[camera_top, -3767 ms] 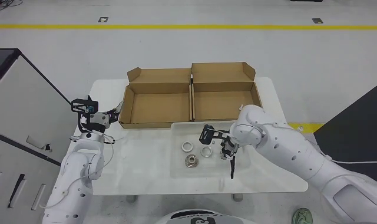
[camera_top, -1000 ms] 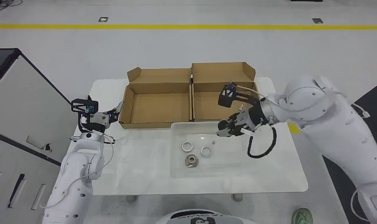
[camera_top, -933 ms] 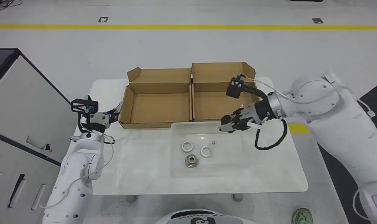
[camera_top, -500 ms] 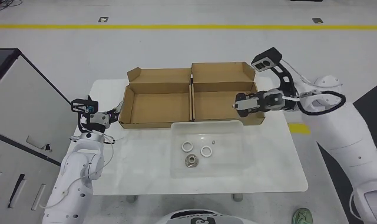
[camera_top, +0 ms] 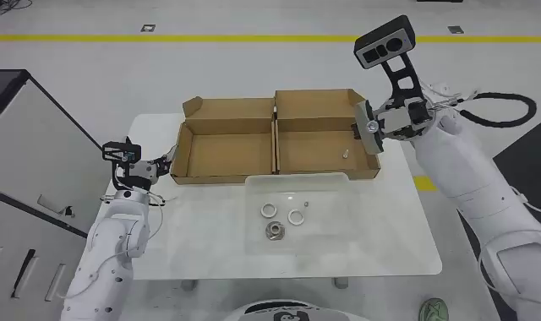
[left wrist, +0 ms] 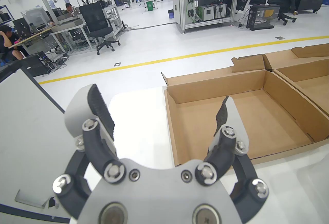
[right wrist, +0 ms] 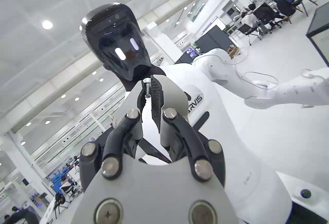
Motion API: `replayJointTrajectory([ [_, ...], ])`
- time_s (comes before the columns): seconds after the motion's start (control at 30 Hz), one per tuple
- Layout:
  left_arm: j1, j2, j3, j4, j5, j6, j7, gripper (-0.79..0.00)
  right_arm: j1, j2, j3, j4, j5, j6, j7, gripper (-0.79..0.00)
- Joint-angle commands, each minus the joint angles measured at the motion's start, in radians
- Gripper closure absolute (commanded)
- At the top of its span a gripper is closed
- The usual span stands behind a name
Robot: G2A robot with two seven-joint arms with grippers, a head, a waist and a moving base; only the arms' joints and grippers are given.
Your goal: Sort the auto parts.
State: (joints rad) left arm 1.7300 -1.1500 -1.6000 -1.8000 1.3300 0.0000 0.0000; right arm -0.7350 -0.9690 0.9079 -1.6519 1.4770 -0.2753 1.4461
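Big open lab floor with a yellow line, and a white tabletop [camera_top: 211, 236] carrying two open cardboard boxes side by side along the far edge, with a clear tray [camera_top: 254, 243] just on the near side of them.

Top view: the tray has a pale ring [camera_top: 268, 209], a second ring [camera_top: 297, 215] and a toothed hub [camera_top: 274, 230]. One small fastener [camera_top: 346, 153] already lies in the right box [camera_top: 313, 156]. The right tool [camera_top: 369, 127] is up over that box's right wall, arm bent and lifted high. The left tool [camera_top: 161, 165] sits at the tabletop's left edge, beside the left box [camera_top: 228, 156].

Left wrist view: the left tool [left wrist: 159, 98] is spread wide with nothing in it, aimed at the left box [left wrist: 244, 112].

Right wrist view: the right tool [right wrist: 147, 89] is pinched on a little threaded bolt [right wrist: 147, 85], tips pointing up toward the ceiling.

So I'd say it's mid-delivery. Next up, it probably needs to roll that wrist down over the right box and let go.
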Motion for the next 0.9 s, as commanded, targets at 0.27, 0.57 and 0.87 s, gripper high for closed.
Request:
replayJointTrajectory([
  [0.27,0.000,0.000,0.000,0.000,0.000,0.000,0.000,-0.785,0.037,-0.035,-0.031,-0.029,0.065,0.009,0.011,0.000],
  [0.57,0.000,0.000,0.000,0.000,0.000,0.000,0.000,-0.785,-0.004,-0.043,-0.024,-0.073,0.125,0.041,-0.010,0.000],
  [0.87,0.000,0.000,0.000,0.000,0.000,0.000,0.000,-0.785,-0.076,-0.088,-0.016,-0.106,0.349,0.081,0.041,0.000],
])
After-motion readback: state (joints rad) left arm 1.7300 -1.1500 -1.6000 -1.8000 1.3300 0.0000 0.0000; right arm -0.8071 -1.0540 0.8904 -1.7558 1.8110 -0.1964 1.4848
